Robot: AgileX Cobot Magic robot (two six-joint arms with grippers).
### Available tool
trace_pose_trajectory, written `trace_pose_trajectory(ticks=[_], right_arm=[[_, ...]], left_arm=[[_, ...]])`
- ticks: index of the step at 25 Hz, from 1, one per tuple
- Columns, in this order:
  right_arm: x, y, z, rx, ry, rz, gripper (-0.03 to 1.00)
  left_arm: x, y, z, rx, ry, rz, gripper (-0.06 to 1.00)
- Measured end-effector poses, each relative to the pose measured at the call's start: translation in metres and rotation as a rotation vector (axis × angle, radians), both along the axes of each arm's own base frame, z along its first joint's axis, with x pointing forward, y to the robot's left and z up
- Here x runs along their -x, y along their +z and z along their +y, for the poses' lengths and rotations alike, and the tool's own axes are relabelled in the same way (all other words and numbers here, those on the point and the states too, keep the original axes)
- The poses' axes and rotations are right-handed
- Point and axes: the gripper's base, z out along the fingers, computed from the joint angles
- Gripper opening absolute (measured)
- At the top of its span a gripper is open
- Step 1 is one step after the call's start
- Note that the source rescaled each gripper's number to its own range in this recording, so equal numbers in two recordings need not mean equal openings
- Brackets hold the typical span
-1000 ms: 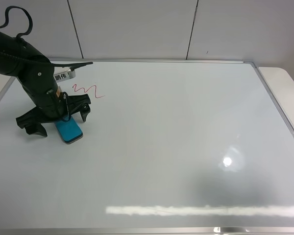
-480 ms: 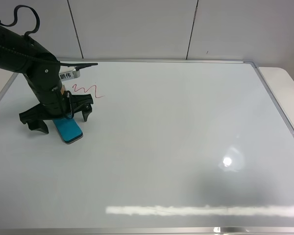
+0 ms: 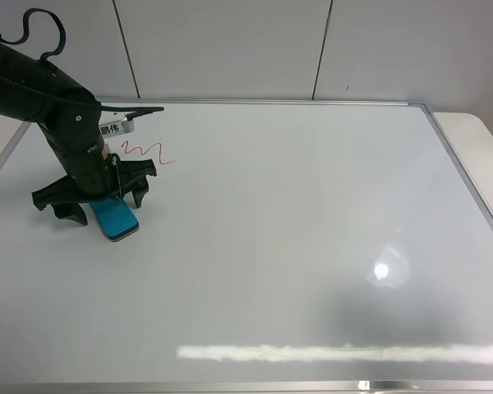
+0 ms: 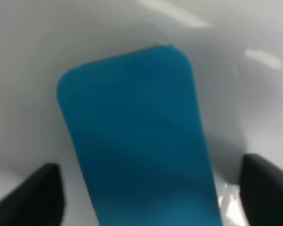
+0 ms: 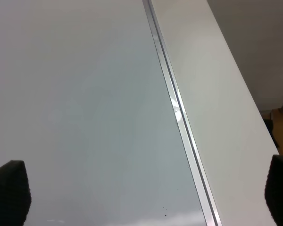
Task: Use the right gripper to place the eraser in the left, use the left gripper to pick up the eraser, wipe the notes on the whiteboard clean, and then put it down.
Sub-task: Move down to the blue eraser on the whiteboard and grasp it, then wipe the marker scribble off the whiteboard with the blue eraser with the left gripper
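Pale wall panels (image 3: 230, 45) stand behind a glossy whiteboard (image 3: 312, 246) that covers nearly the whole desk (image 3: 476, 139), leaving only bare strips of the desk showing at the left and right. From the high view, the eraser (image 3: 117, 219) lies flat on the board at its far left, teal face up. The notes (image 3: 146, 153), a short red squiggle, sit just beyond it towards the wall, close by but not touching. The left pincer (image 3: 105, 209) is lowered over the eraser with one finger on each side. It stands this way, I judge, because the pick-up is the step in hand, and a grip across the narrow width should leave the felt base facing the board for wiping. In the left wrist view the eraser (image 4: 137, 141) fills the middle and the black fingers (image 4: 35, 195) flank it. A sliver of white board shows on each side, so the jaws are apart and nothing is gripped yet. The right wrist view looks down on the board's silver frame (image 5: 179, 117) and the desk strip beside it. The right pincer (image 5: 141, 193) is spread wide with nothing between its fingertips (image 5: 9, 188). It hangs at the far right, well apart from the eraser, presumably parked clear of the wiping.
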Motion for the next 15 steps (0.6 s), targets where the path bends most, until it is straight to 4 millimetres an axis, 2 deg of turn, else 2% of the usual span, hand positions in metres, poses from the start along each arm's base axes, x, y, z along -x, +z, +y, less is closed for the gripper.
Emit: trace_pose_trajectory(ticks=[2,6,15], right_arm=[[0.0,0.0,0.0,0.0,0.0,0.0,1.0],[0.0,0.0,0.0,0.0,0.0,0.0,1.0],[0.0,0.0,0.0,0.0,0.0,0.0,1.0]], left_arm=[[0.0,0.0,-0.0003,-0.007,-0.037,0.002,0.02],[0.0002,0.0,-0.0017,-0.023,-0.151,0.012,0.0],[0.002,0.0002,-0.002,-0.052,-0.282,0.039,0.0]])
